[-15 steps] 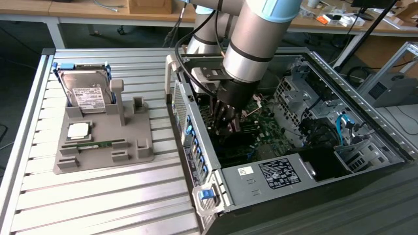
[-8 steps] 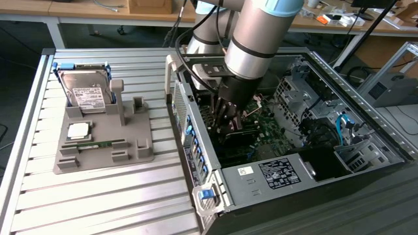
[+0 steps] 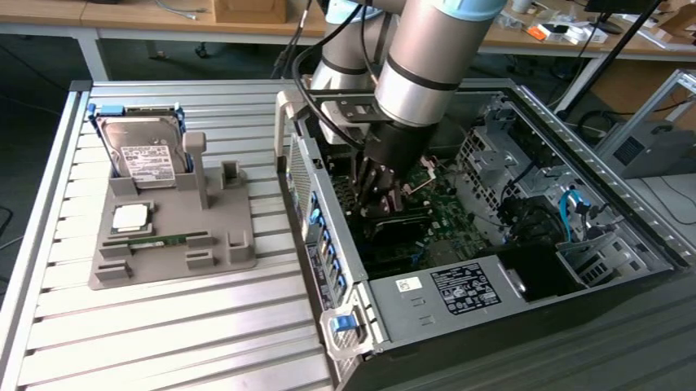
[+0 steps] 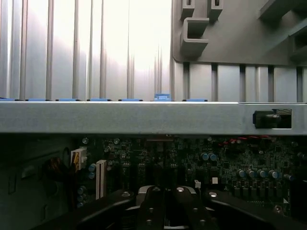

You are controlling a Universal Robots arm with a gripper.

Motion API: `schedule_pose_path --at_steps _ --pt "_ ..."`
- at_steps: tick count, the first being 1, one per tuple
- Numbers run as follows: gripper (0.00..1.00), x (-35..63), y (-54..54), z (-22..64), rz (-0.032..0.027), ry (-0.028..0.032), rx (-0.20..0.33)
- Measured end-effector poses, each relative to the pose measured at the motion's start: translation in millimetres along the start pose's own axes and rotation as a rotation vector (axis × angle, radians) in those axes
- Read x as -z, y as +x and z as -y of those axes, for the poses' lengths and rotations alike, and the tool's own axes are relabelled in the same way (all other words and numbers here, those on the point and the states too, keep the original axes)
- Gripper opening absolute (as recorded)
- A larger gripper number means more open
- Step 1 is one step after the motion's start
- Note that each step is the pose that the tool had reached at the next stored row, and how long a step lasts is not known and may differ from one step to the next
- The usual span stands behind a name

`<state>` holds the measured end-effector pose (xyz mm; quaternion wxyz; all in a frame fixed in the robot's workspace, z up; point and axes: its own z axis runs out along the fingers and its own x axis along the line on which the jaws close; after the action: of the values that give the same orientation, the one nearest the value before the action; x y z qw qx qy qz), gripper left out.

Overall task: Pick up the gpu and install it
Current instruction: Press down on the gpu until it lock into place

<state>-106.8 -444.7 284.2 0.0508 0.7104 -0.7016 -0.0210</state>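
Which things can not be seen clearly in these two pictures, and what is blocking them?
- The gpu: in the exterior view the gripper reaches down into the computer case, and the arm hides what lies under it.
- Whether the jaws grip anything: in the wrist view they sit at the picture's edge, cut off.
- The motherboard slots: dark, shadowed by the case wall.

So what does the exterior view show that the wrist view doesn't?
Exterior view alone: the hard drive standing upright in the grey holder tray, a RAM stick lying in that tray, and the arm's claw lowered into the open computer case. Wrist view alone: a white slot connector and rows of capacitors up close. Both share the motherboard, the case wall and the slatted table.
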Motion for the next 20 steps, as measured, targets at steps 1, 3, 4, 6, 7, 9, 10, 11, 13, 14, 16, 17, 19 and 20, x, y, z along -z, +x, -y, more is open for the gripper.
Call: schedule_pose_path --at_steps 1,3,4,6,7,9,10,11,13,14,16,17,19,20 --pt "0.11 -0.5 0.0 0.0 0.0053 -0.0007 0.001" --pt "0.11 -2.3 -0.2 0.2 0.0147 -0.0032 0.001" --pt "0.11 -3.1 -0.2 0.3 0.0173 -0.0041 0.002" --pt "0.11 -3.8 -0.2 0.3 0.0187 -0.0048 0.002" --pt "0.11 -4.2 -0.2 0.4 0.0194 -0.0049 0.002" --pt "0.11 -4.8 -0.2 0.4 0.0205 -0.0052 0.002" --pt "0.11 -5.1 -0.2 0.5 0.021 -0.0054 0.002" --pt "0.11 -5.4 -0.2 0.5 0.0216 -0.0055 0.002" --pt "0.11 -6.1 -0.1 0.6 0.0227 -0.0057 0.002" --pt "0.11 -6.5 0.0 0.6 0.0235 -0.0059 0.003" --pt "0.11 -7.2 0.0 0.7 0.025 -0.0064 0.003" --pt "0.11 -7.5 0.0 0.7 0.0259 -0.0066 0.003" --pt "0.11 -8.0 0.0 0.8 0.0272 -0.0071 0.003" --pt "0.11 -8.2 0.0 0.8 0.0283 -0.0073 0.003"
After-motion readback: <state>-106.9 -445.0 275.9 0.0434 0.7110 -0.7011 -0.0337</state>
